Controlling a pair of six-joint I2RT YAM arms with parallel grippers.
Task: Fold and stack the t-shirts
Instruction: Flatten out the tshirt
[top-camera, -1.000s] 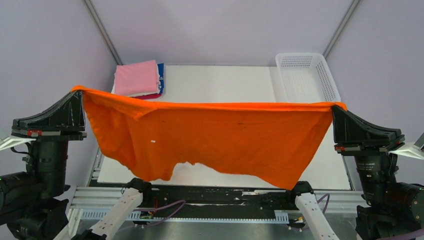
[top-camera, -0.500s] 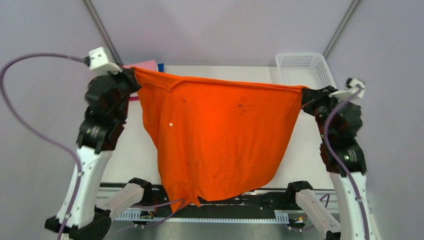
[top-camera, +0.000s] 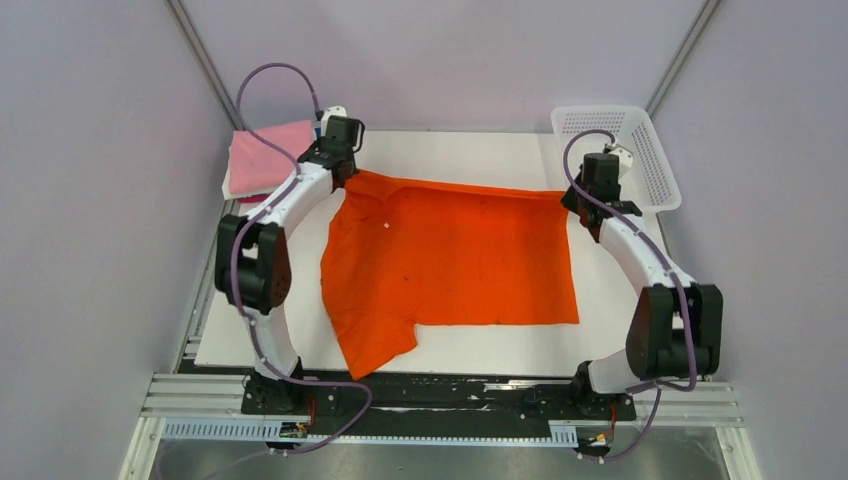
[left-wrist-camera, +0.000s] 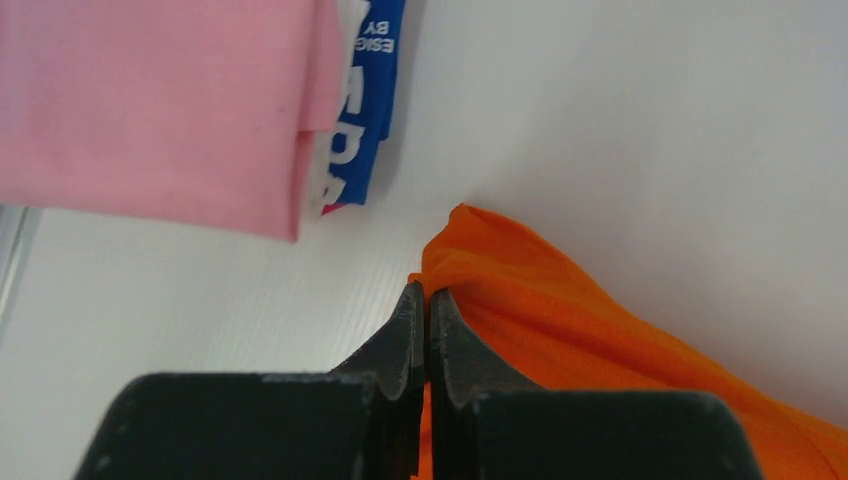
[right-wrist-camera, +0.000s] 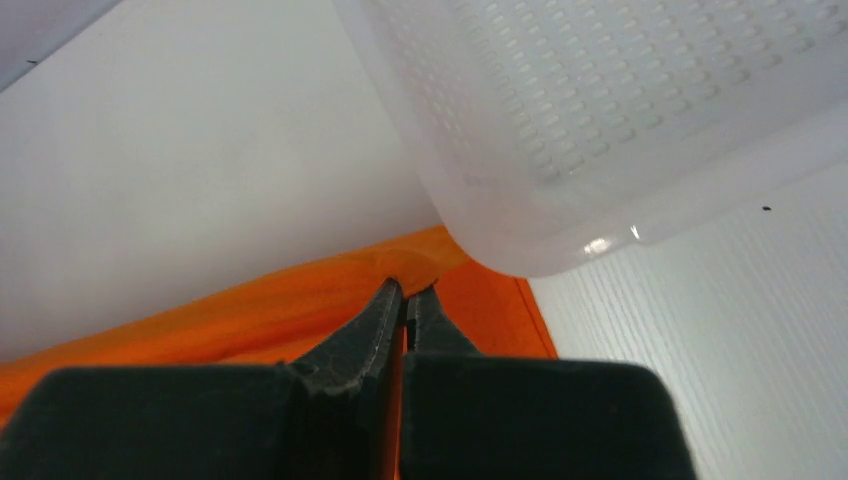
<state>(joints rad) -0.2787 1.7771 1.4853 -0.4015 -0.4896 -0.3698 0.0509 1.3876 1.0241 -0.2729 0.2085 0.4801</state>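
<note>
Over table (top-camera: 470, 155) w/ orange shirt (top-camera: 455, 255) spread open, my L gripper (left-wrist-camera: 427, 293) & R gripper (right-wrist-camera: 405, 291) each pinch a far corner, jaws pressed tight on cloth.

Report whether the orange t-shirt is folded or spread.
Spread: the orange t-shirt is open, its near part on the table and its far edge still held above it, one sleeve laid out at the near left.
</note>
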